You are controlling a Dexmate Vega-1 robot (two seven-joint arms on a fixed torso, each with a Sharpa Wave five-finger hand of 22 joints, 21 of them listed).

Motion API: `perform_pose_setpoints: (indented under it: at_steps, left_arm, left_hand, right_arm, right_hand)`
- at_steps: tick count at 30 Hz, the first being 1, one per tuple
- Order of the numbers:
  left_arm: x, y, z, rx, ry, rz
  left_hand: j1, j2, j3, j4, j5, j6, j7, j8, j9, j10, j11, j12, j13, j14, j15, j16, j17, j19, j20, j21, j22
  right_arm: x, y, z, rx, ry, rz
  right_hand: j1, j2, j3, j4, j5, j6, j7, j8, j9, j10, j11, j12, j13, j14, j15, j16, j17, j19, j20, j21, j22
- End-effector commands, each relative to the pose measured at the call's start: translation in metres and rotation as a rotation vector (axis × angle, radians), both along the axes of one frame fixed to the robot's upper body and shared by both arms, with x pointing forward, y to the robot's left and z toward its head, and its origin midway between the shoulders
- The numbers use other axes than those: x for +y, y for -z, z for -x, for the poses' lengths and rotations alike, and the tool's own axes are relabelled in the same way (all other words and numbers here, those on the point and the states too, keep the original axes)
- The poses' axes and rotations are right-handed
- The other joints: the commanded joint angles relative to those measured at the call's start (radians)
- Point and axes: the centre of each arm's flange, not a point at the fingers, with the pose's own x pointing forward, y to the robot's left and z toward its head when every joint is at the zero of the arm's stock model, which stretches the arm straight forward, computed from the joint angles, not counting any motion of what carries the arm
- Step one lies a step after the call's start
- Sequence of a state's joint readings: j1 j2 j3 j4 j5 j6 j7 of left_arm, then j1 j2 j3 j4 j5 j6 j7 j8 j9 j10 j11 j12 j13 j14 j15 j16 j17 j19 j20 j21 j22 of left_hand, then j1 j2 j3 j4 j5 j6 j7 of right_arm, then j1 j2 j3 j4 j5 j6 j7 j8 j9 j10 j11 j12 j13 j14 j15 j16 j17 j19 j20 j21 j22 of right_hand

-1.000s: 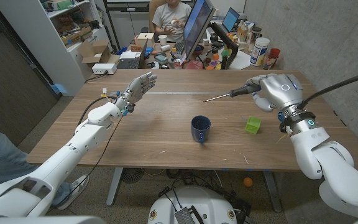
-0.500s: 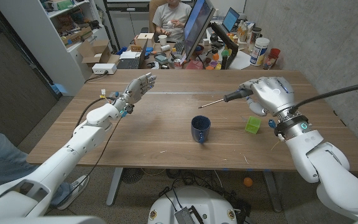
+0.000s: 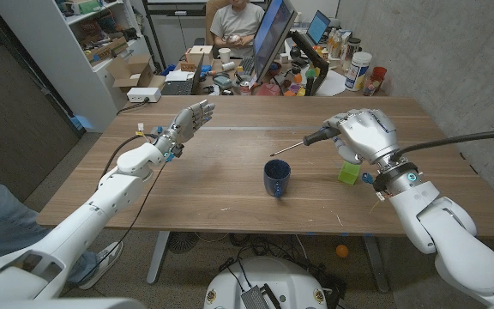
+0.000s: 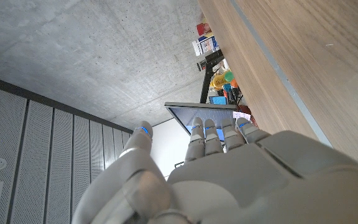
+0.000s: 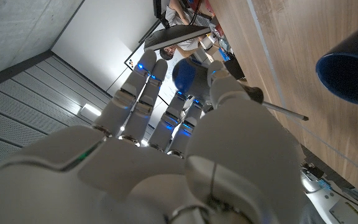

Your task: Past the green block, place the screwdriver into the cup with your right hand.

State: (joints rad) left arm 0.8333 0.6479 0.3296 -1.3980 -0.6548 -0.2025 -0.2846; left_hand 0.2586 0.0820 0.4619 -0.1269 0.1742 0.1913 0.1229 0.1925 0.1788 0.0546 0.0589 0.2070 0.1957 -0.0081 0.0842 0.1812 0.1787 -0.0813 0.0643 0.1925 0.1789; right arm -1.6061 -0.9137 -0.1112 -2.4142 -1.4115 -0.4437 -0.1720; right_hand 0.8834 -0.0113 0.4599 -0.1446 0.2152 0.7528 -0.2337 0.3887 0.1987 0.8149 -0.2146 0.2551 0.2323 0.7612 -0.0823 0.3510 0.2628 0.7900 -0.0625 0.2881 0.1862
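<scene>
Behind the wooden table [image 3: 187, 184] runs a cluttered office bench with monitors, boxes and bottles, and a person sits there beyond the far edge. Over the right half of the table, the right hand [image 3: 363, 136] pinches the black handle of the screwdriver [image 3: 303, 142] and carries it in the air, clear of the wood. The green block [image 3: 348, 172] stands on the table right of the middle, partly hidden beneath that hand, so the hand appears to be carrying the tool over the block on its way toward the middle. The dark blue cup [image 3: 276, 177] stands upright, mouth up, about midway along the table and nearer the front edge than the far one. The screwdriver's long axis lies close to level, roughly along the table's length, with the tip dipping a little; the handle is toward the right edge and the thin shaft points toward the left edge, its tip above the wood just beyond the cup on the far side. Held that way, the shaft seems set to lead into the cup, though it would need tipping downward first. In the right wrist view the shaft [image 5: 283, 111] juts from the fingers [image 5: 143, 106] toward the cup's rim [image 5: 348, 74]. The left hand [image 3: 194, 117] hangs above the far left part of the table, fingers spread, holding nothing, kept well away from the work.
</scene>
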Motion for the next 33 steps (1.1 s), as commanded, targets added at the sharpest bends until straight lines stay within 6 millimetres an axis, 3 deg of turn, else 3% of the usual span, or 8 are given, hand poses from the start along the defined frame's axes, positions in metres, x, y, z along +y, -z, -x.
perform_pose_setpoints:
  at_steps: [1,17,27,33]
  left_arm:
    - [0.0,0.002,0.01,-0.012,0.002,0.001]
    - [0.003,0.005,0.016,0.002,-0.014,-0.019]
    - [-0.006,-0.004,0.019,-0.001,-0.003,-0.073]
    - [-0.012,-0.005,0.017,0.003,0.011,-0.086]
  left_hand:
    - [0.001,0.008,-0.001,-0.004,-0.001,0.002,0.001,-0.002,0.006,0.003,0.0,0.003,0.002,0.0,0.006,0.006,0.003,-0.006,0.002,0.005,0.002]
    - [0.0,0.008,-0.002,-0.004,-0.001,0.002,0.001,-0.002,0.006,0.002,-0.002,0.003,0.002,-0.001,0.006,0.006,0.003,-0.007,0.002,0.005,0.002]
    - [0.0,0.007,-0.002,-0.004,-0.001,0.002,0.001,-0.002,0.006,0.004,-0.004,0.004,0.002,-0.001,0.005,0.007,0.003,-0.007,0.001,0.005,0.002]
    - [0.0,0.007,-0.003,-0.004,-0.001,0.001,0.002,-0.002,0.006,0.002,-0.004,0.003,0.002,-0.001,0.006,0.007,0.003,-0.007,0.001,0.005,0.002]
  right_arm:
    - [0.006,0.002,-0.013,-0.047,-0.002,0.131]
    - [-0.008,0.009,-0.016,-0.013,0.006,0.231]
    - [-0.014,0.017,-0.018,-0.122,-0.027,0.283]
    - [-0.014,0.013,-0.018,-0.165,-0.05,0.32]
  right_hand:
    - [0.007,0.016,0.016,0.007,0.007,0.138,0.013,0.013,0.004,0.006,-0.001,-0.002,0.004,-0.007,-0.092,-0.006,0.003,-0.008,-0.001,-0.002,0.0]
    - [0.011,0.017,0.022,0.004,0.008,0.142,0.012,0.016,0.005,0.0,-0.002,-0.012,0.003,-0.012,-0.098,-0.016,0.006,-0.019,-0.001,-0.008,0.0]
    - [0.015,0.017,0.027,0.001,0.01,0.147,0.012,0.022,0.01,-0.005,-0.002,-0.018,0.003,-0.02,-0.103,-0.025,0.007,-0.026,-0.005,-0.011,0.0]
    - [0.016,0.013,0.033,0.0,0.014,0.159,0.012,0.038,0.02,-0.003,-0.002,-0.023,0.009,-0.026,-0.106,-0.04,0.013,-0.071,-0.017,-0.031,0.0]
